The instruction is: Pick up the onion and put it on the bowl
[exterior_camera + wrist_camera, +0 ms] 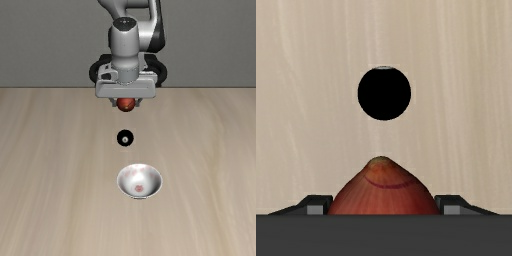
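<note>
Holding the onion (384, 190) clamped in the gripper (126, 100) across its widest girth, near 12 o'clock of the bowl (152, 180) (judged light, firm, papery skin probably slick).

The arm (130, 15) was glossy white and pale grey with black sections at its joints, ending in a light grey cylindrical wrist link (125, 45). The gripper (126, 102) had a flat, light grey rectangular body, with rounded black fittings (103, 70) behind it on either side. Its fingertips (316, 205) were small grey blocks above a charcoal bar.
</note>
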Available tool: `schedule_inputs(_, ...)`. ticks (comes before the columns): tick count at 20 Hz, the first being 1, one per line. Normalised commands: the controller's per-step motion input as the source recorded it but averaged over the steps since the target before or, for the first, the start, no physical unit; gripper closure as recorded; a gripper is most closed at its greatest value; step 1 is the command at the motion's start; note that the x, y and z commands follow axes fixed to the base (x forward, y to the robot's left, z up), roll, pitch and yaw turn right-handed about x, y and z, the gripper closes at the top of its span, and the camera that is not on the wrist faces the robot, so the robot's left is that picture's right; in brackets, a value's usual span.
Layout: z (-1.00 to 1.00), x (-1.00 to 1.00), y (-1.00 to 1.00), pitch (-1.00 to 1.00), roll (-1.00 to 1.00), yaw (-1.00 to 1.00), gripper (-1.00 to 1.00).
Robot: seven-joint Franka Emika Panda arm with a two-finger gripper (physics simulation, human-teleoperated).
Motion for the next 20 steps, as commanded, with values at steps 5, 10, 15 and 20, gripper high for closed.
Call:
schedule_inputs(5, 0.00, 1.00, 0.00, 0.00, 0.00, 0.00, 1.00)
schedule_inputs(10, 0.00, 1.00, 0.00, 0.00, 0.00, 0.00, 1.00)
schedule_inputs(15, 0.00, 1.00, 0.00, 0.00, 0.00, 0.00, 1.00)
schedule_inputs(20, 0.00, 1.00, 0.00, 0.00, 0.00, 0.00, 1.00)
